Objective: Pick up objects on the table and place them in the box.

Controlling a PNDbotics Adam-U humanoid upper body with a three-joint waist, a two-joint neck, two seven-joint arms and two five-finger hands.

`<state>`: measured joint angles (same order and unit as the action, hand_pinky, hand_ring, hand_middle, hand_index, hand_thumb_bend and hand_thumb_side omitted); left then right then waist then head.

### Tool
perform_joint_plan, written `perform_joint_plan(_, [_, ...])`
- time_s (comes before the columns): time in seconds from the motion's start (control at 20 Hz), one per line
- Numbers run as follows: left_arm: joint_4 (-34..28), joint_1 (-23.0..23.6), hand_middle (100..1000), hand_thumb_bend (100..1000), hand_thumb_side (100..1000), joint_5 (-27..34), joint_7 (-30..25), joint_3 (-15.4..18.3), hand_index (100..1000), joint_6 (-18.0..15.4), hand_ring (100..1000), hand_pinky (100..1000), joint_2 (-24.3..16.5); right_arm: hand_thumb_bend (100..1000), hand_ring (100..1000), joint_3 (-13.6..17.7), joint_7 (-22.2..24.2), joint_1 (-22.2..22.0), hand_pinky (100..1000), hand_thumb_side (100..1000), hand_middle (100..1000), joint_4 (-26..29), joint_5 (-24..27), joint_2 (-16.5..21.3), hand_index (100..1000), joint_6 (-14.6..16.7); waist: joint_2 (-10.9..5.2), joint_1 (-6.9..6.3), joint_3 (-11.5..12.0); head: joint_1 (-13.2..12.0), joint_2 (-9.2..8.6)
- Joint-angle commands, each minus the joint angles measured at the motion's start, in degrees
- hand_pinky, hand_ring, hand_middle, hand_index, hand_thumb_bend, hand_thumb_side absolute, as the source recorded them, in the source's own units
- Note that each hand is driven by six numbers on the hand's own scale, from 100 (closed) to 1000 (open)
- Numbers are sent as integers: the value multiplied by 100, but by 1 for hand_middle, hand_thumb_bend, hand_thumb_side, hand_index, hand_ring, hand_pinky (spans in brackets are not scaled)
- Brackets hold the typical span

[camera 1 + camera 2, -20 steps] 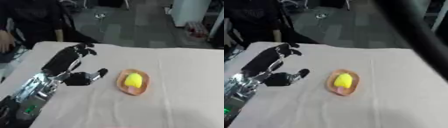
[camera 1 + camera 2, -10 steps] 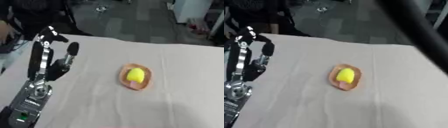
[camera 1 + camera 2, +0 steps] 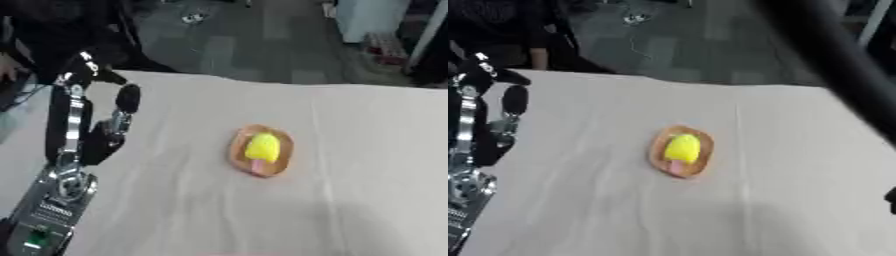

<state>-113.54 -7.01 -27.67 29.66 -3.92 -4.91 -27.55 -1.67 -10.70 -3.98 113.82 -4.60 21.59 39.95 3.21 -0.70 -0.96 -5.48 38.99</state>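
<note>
**Yellow thing on a brown dish, left hand off to the side**

Yellow thing (image 3: 262, 147) with a pink bit at its near end lay on a small brown dish (image 3: 238, 150). The dish sat near the middle of the table (image 3: 367, 190), which had a pale cloth on it.

The left hand (image 3: 77, 131) was up at the left side, well apart from the dish and touching nothing. Its fingers (image 3: 84, 67) were bent over at the top toward the thumb, and it held nothing.

Only the right eye view showed a thick dark bar (image 3: 833, 65) across the top right corner. It also showed a small dark shape (image 3: 891, 199) at the right edge, too little to tell what it was.
</note>
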Motion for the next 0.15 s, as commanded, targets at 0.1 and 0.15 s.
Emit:
perform_joint_plan(0.1, [-105, -23, 749, 387, 996, 68, 119, 28, 758, -220, 554, 635, -26, 100, 381, 74, -25, 70, 198, 1000, 436, 77, 20, 151, 511, 22, -40, -14, -37, 131, -47])
perform_joint_plan(0.15, [-105, -21, 750, 387, 996, 68, 158, 26, 758, -269, 554, 635, -19, 100, 381, 77, -26, 73, 198, 1000, 436, 77, 33, 153, 514, 32, -35, -16, -46, 160, -58])
